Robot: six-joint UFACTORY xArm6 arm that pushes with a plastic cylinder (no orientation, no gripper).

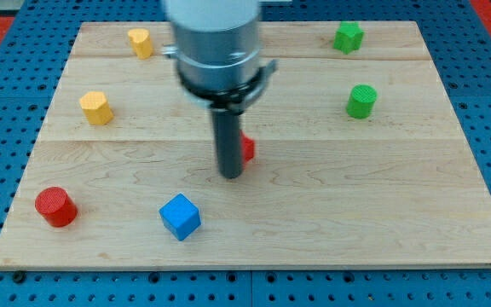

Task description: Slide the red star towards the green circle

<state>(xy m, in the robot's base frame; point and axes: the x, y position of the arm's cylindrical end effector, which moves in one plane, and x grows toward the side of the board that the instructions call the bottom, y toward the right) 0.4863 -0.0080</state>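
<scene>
The wooden surface [314, 213] lies bare between centre and the green circle [361, 101] at 2 o'clock. My arm [216, 43] hangs upright, its top cut off; my tip [230, 175], a plain rod holding nothing, touches the red star [247, 148], which shows only as a sliver at the rod's 3 o'clock.

On the wooden board [314, 213], 2 yellow blocks [140, 42] [96, 107] are seen at the view's upper left, 2 green blocks [348, 37] upper right, and (lower left) a red cylinder [55, 206] and blue cube [180, 217].
</scene>
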